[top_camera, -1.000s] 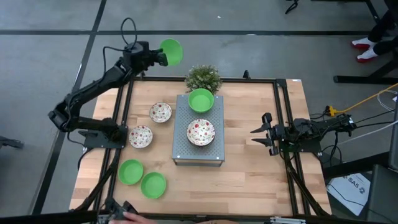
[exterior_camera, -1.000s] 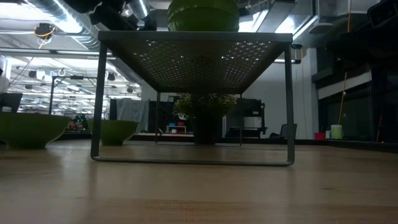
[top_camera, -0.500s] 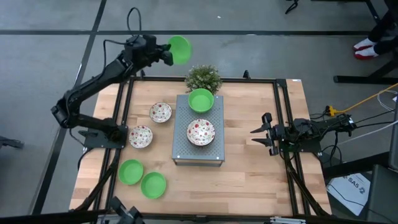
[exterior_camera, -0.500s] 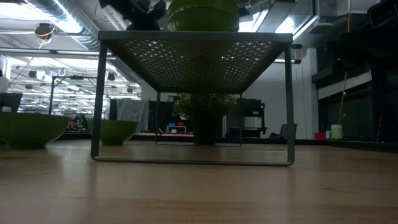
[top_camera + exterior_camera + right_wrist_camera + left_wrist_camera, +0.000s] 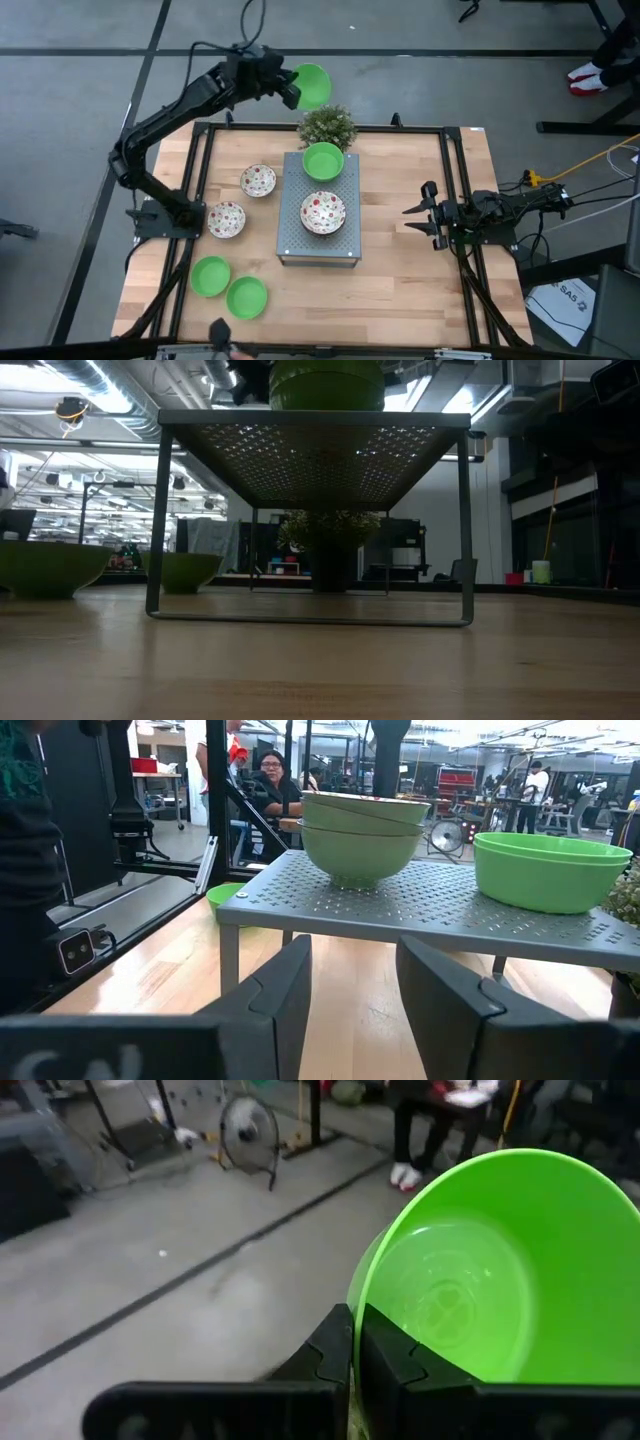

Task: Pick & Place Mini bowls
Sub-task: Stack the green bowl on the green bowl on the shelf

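While clamped, left claw (image 5: 352, 1342) pinches green bowl's (image 5: 478, 1270) rim — aloft.

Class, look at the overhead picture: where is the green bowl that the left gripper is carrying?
The green bowl is pinched by the left gripper above the table's far edge, just behind the potted plant.

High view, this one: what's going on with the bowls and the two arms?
The left gripper holds a plain green bowl by its rim, jaws shut on it, out past the table's far edge near the potted plant. A stack of green bowls and a stack of speckled bowls sit on the metal rack; two speckled and two green ones lie on the table. The right gripper waits open at the right side.
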